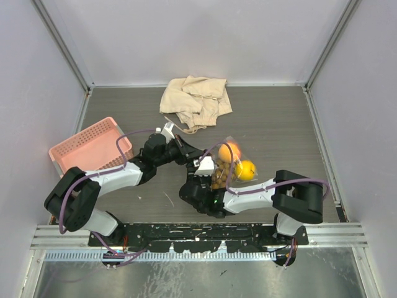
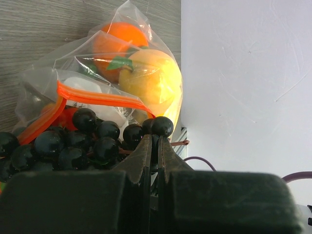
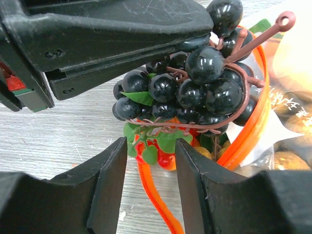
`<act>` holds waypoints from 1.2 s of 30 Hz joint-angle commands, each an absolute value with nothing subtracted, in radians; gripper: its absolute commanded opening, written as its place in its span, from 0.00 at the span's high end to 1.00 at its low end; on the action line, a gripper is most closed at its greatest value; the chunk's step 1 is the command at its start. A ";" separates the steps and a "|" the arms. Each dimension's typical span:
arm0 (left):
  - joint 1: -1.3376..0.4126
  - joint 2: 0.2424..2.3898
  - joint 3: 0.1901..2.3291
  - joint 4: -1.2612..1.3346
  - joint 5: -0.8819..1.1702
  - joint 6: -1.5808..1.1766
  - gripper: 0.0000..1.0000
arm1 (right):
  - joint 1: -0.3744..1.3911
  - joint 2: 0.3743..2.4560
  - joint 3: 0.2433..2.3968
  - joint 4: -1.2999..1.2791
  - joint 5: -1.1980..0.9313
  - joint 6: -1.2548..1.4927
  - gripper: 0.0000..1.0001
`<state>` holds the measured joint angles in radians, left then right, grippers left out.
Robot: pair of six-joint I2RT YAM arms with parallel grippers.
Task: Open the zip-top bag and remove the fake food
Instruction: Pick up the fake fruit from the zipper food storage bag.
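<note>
- You see the zip-top bag (image 2: pixel 53 68), clear, lying on its side, its orange-red zip strip (image 2: pixel 97 96) parted.
- The dark purple grapes (image 3: pixel 195 87) sit at its mouth; an orange fruit (image 2: pixel 117 41) and a yellow lemon (image 2: pixel 148 80) lie inside.

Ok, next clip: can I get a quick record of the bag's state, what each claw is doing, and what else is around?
bag: zip-top bag, orange zip strip parted, mouth open
left claw: shut on grapes, cluster at the bag mouth
right claw: open, holding nothing, low in front of the grapes
inside bag: orange fruit, yellow fruit
elsewhere: beige cloth, pink basket
</note>
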<state>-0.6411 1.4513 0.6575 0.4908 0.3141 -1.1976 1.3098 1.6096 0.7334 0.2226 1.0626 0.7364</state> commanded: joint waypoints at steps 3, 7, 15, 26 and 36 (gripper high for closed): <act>-0.637 1.432 0.660 0.575 0.338 -1.211 1.00 | 1.285 1.628 0.744 0.364 1.124 0.731 0.56; -0.638 1.431 0.655 0.578 0.342 -1.213 1.00 | 1.238 1.615 0.693 0.431 1.063 0.719 0.79; -0.637 1.430 0.657 0.580 0.336 -1.212 1.00 | 1.219 1.548 0.621 0.523 0.992 0.614 0.97; -0.577 1.408 0.670 0.561 0.348 -1.198 1.00 | 1.218 1.326 0.480 0.515 0.875 0.555 0.99; -0.509 1.312 0.683 0.460 0.366 -1.154 1.00 | 1.216 1.202 0.415 0.462 0.855 0.547 0.99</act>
